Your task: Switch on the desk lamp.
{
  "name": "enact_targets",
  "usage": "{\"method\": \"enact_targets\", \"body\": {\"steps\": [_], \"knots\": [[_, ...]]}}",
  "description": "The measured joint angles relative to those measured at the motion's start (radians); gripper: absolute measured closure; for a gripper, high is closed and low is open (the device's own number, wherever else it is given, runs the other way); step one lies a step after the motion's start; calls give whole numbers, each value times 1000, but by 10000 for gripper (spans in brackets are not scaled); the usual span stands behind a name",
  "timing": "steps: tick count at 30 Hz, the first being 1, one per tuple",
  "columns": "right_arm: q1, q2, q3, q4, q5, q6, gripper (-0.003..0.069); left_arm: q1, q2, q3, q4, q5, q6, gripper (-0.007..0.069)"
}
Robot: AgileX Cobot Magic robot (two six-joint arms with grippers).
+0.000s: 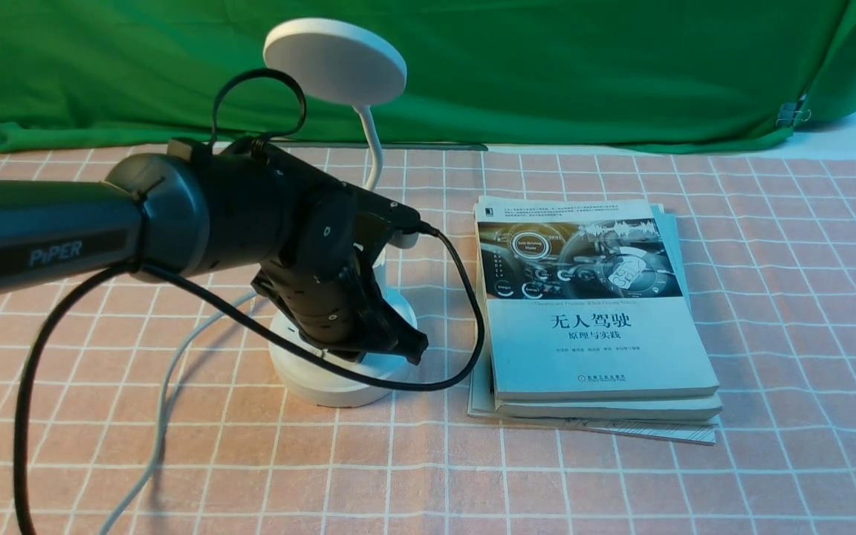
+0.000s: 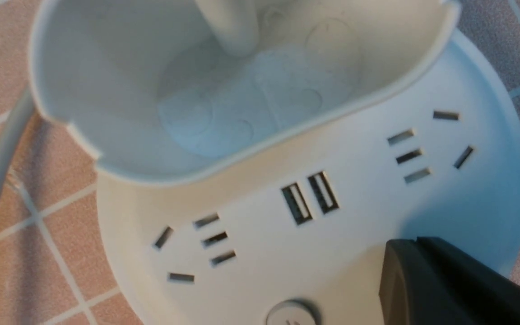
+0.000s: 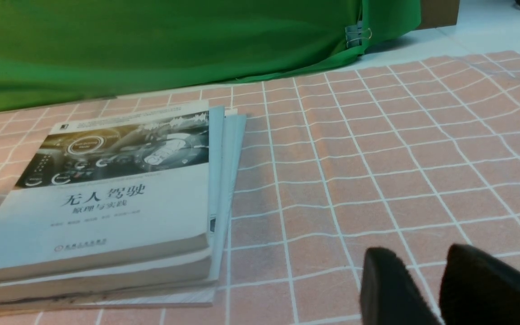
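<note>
one lamp point(image 1: 335, 59) is standing left of centre on the cloth point(image 1: 770, 334), just beside three stacked books point(image 1: 591, 312). its base point(image 2: 355, 234) is showing two usb ports point(image 2: 309, 197) and one button point(image 2: 289, 313). left gripper point(image 1: 398, 342) is hovering over that base, can't tell if it's apart. right gripper point(image 3: 427, 266) is held partly open over bare cloth.

The left arm point(image 1: 49, 238) carries the brand "PiPER" point(image 1: 56, 255) in pale letters on a dark strip along its sleeve. The top book point(image 1: 591, 297) of a stack bears the bold Chinese title "无人驾驶", with the subtitle "原理与实践" beneath it; both lines are also legible in the right wrist view point(image 3: 102, 189). A round badge on the book's cover picture reads "Self-Driving Mode". The smaller print on the cover is too fine to read.
</note>
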Motion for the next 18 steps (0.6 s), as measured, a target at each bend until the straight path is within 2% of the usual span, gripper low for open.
{"method": "enact_targets", "body": {"steps": [6, 13, 18], "knots": [[0, 0, 0, 0, 0, 0, 418, 0, -187, 54, -40, 19, 0, 603], [0, 0, 0, 0, 0, 0, 418, 0, -485, 264, -40, 10, -34, 603], [0, 0, 0, 0, 0, 0, 418, 0, -761, 397, -46, -50, -63, 603]]}}
